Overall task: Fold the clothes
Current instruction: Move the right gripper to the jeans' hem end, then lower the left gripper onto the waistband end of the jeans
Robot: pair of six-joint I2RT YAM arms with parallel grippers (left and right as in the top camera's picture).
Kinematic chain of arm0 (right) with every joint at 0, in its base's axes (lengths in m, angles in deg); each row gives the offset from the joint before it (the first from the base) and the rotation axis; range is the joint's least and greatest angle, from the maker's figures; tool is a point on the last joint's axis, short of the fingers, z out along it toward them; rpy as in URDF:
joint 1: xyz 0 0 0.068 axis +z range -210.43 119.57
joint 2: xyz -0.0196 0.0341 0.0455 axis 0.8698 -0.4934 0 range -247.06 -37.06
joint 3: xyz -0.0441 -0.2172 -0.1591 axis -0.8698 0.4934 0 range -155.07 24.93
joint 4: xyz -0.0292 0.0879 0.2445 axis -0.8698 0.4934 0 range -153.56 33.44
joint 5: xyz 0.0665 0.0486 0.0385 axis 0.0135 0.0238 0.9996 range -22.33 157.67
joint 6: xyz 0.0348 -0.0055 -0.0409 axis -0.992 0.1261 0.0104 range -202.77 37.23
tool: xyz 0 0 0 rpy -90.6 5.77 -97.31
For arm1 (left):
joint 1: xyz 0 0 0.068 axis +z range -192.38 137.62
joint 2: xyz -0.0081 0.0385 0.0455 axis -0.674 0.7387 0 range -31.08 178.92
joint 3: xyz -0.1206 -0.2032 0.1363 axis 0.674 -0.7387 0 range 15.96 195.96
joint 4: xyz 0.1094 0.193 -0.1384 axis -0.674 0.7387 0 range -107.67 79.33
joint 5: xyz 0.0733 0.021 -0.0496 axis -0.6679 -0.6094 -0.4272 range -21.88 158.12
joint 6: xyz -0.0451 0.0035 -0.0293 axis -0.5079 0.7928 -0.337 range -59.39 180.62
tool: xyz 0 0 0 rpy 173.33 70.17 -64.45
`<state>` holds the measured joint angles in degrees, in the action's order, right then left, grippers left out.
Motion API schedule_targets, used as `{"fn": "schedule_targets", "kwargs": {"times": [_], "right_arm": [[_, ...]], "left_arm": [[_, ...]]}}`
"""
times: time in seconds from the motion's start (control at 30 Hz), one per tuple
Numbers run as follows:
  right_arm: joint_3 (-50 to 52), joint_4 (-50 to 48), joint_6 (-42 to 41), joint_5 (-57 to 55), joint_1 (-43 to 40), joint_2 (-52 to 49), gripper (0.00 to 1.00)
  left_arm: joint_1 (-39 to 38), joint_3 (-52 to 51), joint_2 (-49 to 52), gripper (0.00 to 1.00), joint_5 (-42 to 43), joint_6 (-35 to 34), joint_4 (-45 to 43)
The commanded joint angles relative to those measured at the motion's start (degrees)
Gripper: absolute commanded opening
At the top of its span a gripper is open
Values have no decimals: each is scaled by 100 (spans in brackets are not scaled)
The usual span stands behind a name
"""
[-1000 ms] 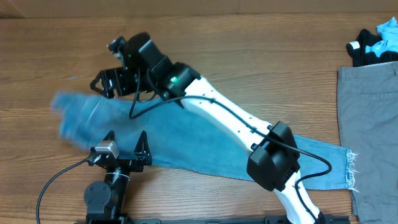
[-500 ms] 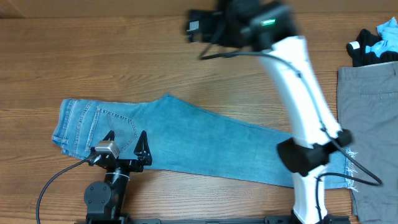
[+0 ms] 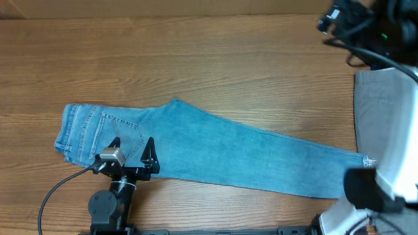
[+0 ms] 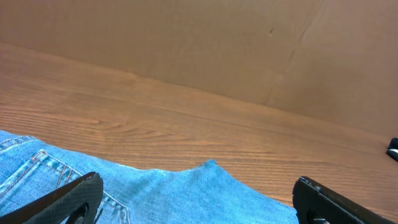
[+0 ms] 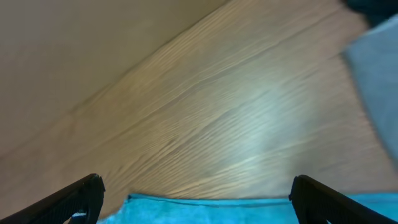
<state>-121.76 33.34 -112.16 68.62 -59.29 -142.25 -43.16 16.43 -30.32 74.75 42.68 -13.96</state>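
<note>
Left pincer [image 3: 132,150]: fingers spread wide, empty, poised over the waist end of the jeans [image 3: 222,150].
Right pincer [image 5: 199,193]: fingers wide apart, nothing between them.
Jeans: flat on the table [image 3: 196,59], legs stretching away from the left pincer.
Grey trousers [image 3: 375,104]: flat, near the right pincer.

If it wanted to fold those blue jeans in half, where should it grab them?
Probably the frayed hem, coming from the right. The jeans lie flat and stretched out, so that loose end edge could be pinched and carried over to the waistband at the left.
</note>
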Motion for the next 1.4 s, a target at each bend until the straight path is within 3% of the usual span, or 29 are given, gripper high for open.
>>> {"fn": "schedule_targets", "kwargs": {"times": [0.0,0.07,0.27,0.57,0.6,0.73,0.77,0.93,1.27,1.37], "right_arm": [[1043,15,-103,-748,-17,988,100],[2500,15,-509,-1480,-85,1676,100],[5193,-33,-669,-1132,-485,2566,100],[7543,-1314,-667,-481,-498,2616,98],[7775,-1541,-664,-367,-498,2603,96],[8467,-2149,-667,107,-498,2592,55],[8596,-2253,-667,247,-498,2592,52],[9125,-2809,-667,634,-498,2592,55],[9200,-3106,-643,883,-496,2592,68],[9200,-3077,-643,883,-496,2592,71]], "left_arm": [[-39,-17,-50,100,22,-50,13],[-39,-17,-50,100,22,-52,13],[-39,-17,-37,100,22,-50,13],[-39,-17,-37,100,22,-52,13],[-39,-17,-37,100,22,-50,13],[-39,-17,-37,100,22,-52,13],[-39,-17,-37,100,22,-52,13],[-39,-17,-37,100,22,-52,13],[-39,-17,-37,100,70,-146,-157],[-39,2,-37,100,914,-334,-651]]}}
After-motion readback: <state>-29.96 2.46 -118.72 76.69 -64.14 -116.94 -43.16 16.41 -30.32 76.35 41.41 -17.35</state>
